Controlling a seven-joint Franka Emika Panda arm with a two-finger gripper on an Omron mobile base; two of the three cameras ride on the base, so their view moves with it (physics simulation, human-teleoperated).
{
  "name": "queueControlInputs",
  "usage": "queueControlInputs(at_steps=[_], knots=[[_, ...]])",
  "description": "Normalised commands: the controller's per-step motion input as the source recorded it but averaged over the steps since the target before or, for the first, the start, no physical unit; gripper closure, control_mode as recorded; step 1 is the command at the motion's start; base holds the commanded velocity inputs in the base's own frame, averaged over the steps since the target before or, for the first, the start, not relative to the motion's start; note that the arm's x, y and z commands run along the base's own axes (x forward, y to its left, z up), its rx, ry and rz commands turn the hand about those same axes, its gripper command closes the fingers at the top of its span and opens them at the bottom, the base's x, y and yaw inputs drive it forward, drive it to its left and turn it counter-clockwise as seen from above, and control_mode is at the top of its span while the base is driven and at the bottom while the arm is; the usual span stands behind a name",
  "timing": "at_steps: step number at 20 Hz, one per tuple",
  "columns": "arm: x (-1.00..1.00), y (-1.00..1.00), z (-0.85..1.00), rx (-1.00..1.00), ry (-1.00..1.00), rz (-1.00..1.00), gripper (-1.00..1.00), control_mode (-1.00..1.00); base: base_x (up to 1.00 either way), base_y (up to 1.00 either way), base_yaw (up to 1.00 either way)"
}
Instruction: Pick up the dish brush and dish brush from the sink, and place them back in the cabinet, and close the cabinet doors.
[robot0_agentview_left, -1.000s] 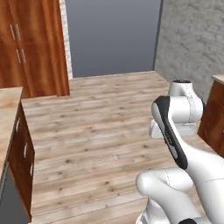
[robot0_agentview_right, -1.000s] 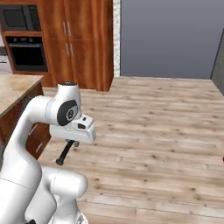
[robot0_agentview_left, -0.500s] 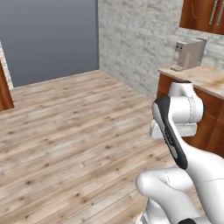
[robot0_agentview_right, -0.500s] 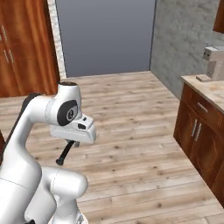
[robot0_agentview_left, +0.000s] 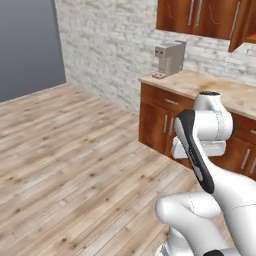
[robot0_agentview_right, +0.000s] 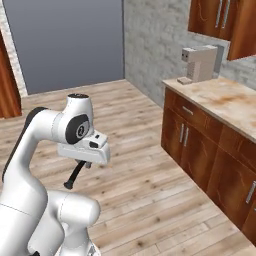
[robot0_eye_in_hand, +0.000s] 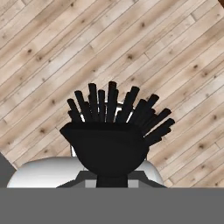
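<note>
A wood floor (robot0_eye_in_hand: 52, 52) is seen below the tool (robot0_agentview_right: 80, 167). The black brush (robot0_eye_in_hand: 111, 131) is held tight in the closed tool.

We are in a home kitchen: reddish-brown base cabinets (robot0_agentview_right: 200, 150) with short silver handles carry a mottled beige stone counter (robot0_agentview_right: 235, 107), and a grey coffee machine (robot0_agentview_right: 199, 63) stands on that counter against a whitewashed brick wall (robot0_agentview_left: 110, 45). Matching wall cabinets (robot0_agentview_left: 200, 17) with carved curls and long bar handles hang above, and light wood planks (robot0_agentview_left: 65, 150) cover the floor
</note>
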Motion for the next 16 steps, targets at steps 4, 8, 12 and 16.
queueControlInputs(at_steps=[4,8,12,16], knots=[[0.00,0.00,0.00,0.00,0.00,0.00,1.00,1.00,0.11,-0.09,-0.41],[0.00,0.00,0.00,0.00,0.00,0.00,1.00,1.00,0.14,-0.20,-0.40],[0.00,0.00,0.00,0.00,0.00,0.00,1.00,1.00,0.19,-0.25,-0.37],[0.00,0.00,0.00,0.00,0.00,0.00,1.00,1.00,0.21,-0.24,-0.37]])
